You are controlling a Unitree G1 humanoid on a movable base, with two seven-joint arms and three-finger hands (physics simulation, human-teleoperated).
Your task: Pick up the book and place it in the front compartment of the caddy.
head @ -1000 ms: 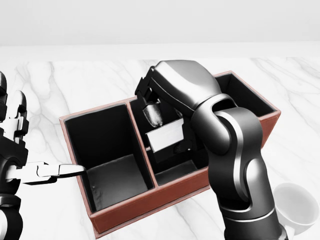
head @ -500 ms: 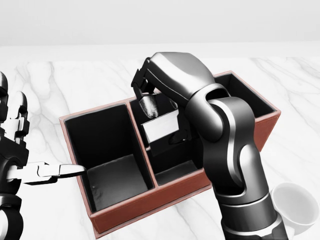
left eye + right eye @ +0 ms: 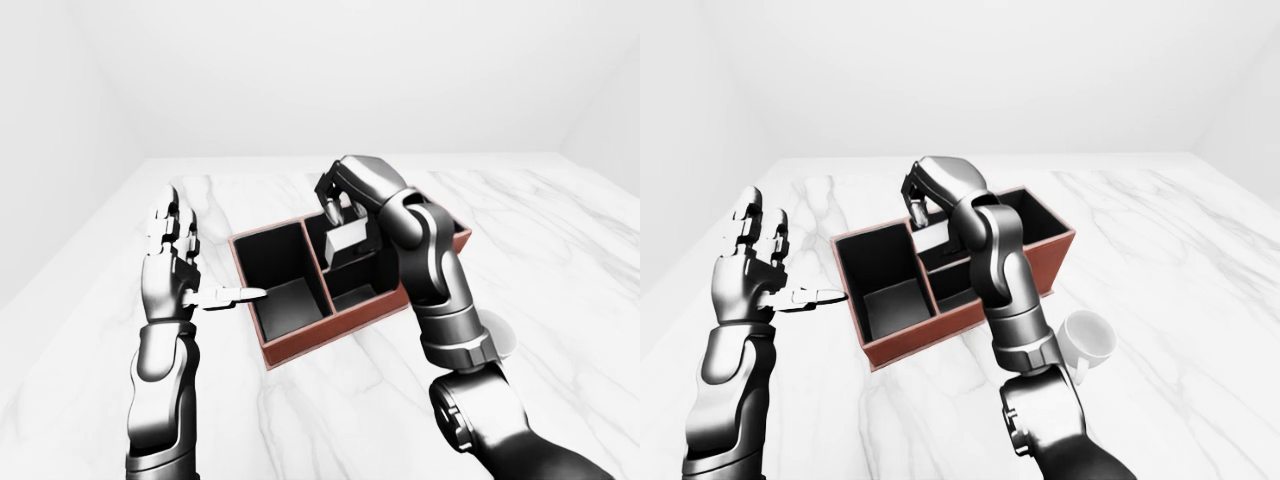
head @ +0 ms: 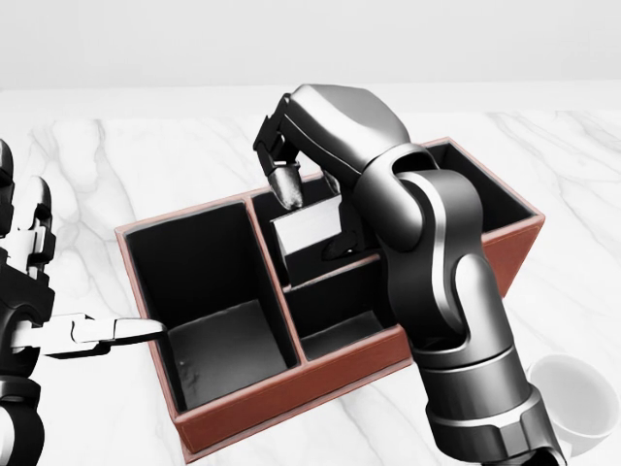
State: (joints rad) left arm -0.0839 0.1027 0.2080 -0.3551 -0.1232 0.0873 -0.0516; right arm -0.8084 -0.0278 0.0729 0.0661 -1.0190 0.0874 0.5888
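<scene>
Marble table [image 4: 146, 155]: one caddy [image 4: 291, 388], one book [image 4: 309, 228], one cup [image 4: 580, 400].

- Caddy [image 4: 291, 398]: reddish-brown outside, black inside.
- Book [image 4: 310, 225]: dark cover, white page edge.
- Table [image 4: 136, 165]: white marble, grey-veined.
- Mug [image 3: 1087, 338]: white.
- Arms: glossy grey-black.

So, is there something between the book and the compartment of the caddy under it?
Nothing visible. The right hand holds the book over the middle of the caddy, partly inside an open-topped section; the space below looks free, though the arm hides part.
</scene>
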